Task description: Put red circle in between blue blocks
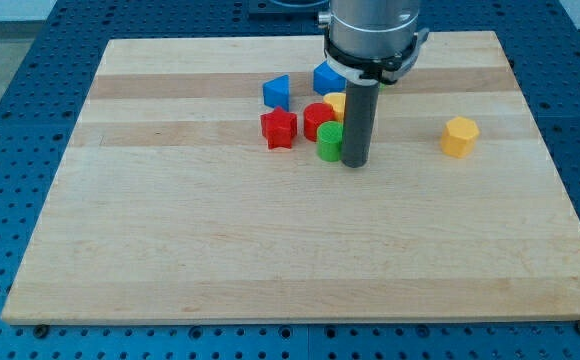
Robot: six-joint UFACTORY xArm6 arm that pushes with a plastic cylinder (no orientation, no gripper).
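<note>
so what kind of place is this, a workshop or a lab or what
Probably a robotics lab bench: a pale wooden board lies on a blue perforated metal table, and small coloured plastic blocks, such as the red round block and the yellow hexagonal block, sit near my tip.

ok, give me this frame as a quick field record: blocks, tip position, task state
board: wooden board on a blue perforated surface
blue blocks: one left of the cluster's top; one partly behind the arm
red circle: below the gap between the blue blocks, not yet between them
red star-like block: left of the red circle
green block: touching my tip's left side
yellow block, cluster: partly hidden behind the rod
yellow hexagon: alone at the view's right
my tip: right of the green block, lower right of the red circle
</note>
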